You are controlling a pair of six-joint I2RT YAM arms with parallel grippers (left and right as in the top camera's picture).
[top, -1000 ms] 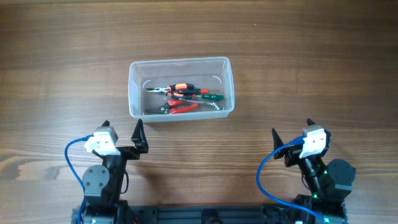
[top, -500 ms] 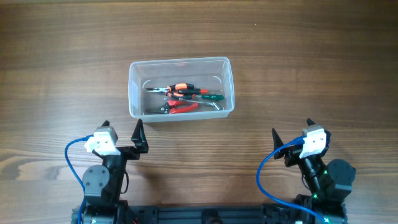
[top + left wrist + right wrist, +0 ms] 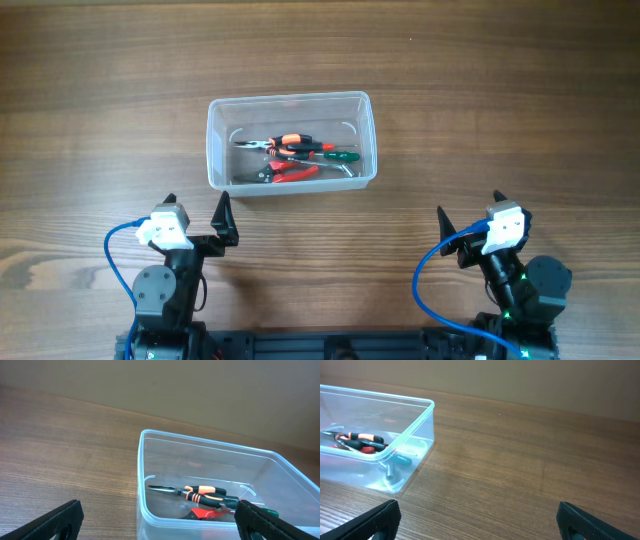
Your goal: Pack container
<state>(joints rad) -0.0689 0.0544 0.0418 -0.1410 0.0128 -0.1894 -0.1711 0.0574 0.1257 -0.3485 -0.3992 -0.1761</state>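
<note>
The clear plastic container point(image 3: 215, 140) sits on the wooden table, a little left of centre. Inside it lie orange-and-black pliers point(image 3: 285, 142), a green-handled screwdriver point(image 3: 335, 155) and a red-handled tool point(image 3: 290, 173). The container also shows in the left wrist view point(image 3: 145, 480) and the right wrist view point(image 3: 417, 425). My left gripper point(image 3: 196, 215) is open and empty, just in front of the container's near left corner. My right gripper point(image 3: 468, 218) is open and empty, in front of and to the right of the container.
Bare wooden table point(image 3: 500, 100) lies all round the container. Blue cables point(image 3: 118, 262) loop beside both grippers' wrists at the front edge.
</note>
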